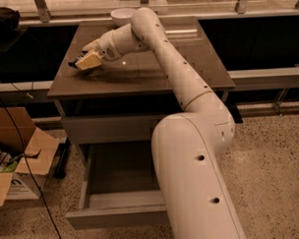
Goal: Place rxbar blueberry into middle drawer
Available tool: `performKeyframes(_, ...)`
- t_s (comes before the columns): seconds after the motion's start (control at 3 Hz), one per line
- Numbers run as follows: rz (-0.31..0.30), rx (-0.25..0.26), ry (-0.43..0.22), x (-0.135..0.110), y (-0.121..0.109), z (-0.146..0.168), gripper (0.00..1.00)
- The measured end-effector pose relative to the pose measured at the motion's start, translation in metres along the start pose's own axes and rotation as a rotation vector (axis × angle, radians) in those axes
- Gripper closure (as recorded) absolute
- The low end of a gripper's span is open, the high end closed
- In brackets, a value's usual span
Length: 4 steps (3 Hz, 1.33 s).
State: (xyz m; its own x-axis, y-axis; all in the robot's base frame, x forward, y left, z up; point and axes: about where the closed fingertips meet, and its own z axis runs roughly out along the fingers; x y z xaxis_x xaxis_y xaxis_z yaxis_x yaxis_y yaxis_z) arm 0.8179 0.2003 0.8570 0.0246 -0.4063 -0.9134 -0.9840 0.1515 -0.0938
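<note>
My gripper (82,62) is over the left part of the brown cabinet top (138,75), held a little above it. It is shut on the rxbar blueberry (73,64), of which only a small dark end shows past the cream fingers (90,59). The middle drawer (113,217) stands pulled out below the cabinet top, with its inside in shadow and nothing showing in it. My arm runs from the lower right up across the cabinet and hides the drawer's right part.
A white bowl (122,15) stands at the back edge of the cabinet top. The closed upper drawer front (110,128) is above the open drawer. An open cardboard box (18,160) and a black cable (23,160) are on the floor to the left.
</note>
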Motion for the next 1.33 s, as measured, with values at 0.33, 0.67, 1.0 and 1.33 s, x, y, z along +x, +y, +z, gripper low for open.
performKeyframes(0.33,-0.082,-0.054,0.027,-0.008,0.022,-0.025,1.0)
performKeyframes(0.67,-0.146,-0.119,0.055,-0.005,0.053,-0.061,1.0)
performKeyframes(1.0,-0.211,-0.187,0.104,0.006,0.095,-0.108,1.0)
performKeyframes(1.33,-0.28,-0.22,0.138,0.017,0.144,-0.167,1.0)
